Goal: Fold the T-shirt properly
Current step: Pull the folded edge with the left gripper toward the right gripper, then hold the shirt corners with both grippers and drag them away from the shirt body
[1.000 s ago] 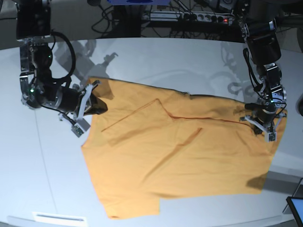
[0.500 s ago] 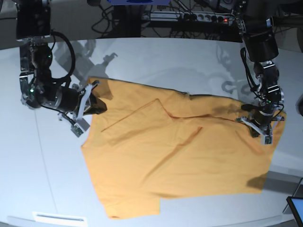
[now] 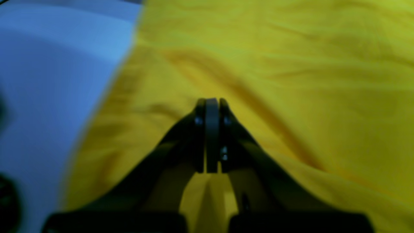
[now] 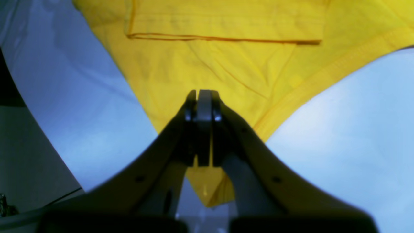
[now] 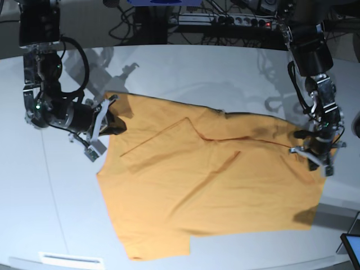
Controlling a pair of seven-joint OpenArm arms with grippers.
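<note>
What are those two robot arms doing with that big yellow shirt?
They are folding it. The plain orange-yellow cotton T-shirt lies spread on the pale grey table, one flap already folded over its middle. The right gripper is shut at one edge, and the left gripper is shut at the opposite edge.

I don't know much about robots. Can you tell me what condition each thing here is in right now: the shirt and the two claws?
T-shirt: lying on the white table, partly folded, creased.
Left gripper: shut, at the shirt's edge; a grip on the fabric can't be confirmed.
Right gripper: shut, empty, above the shirt near its edge.
</note>
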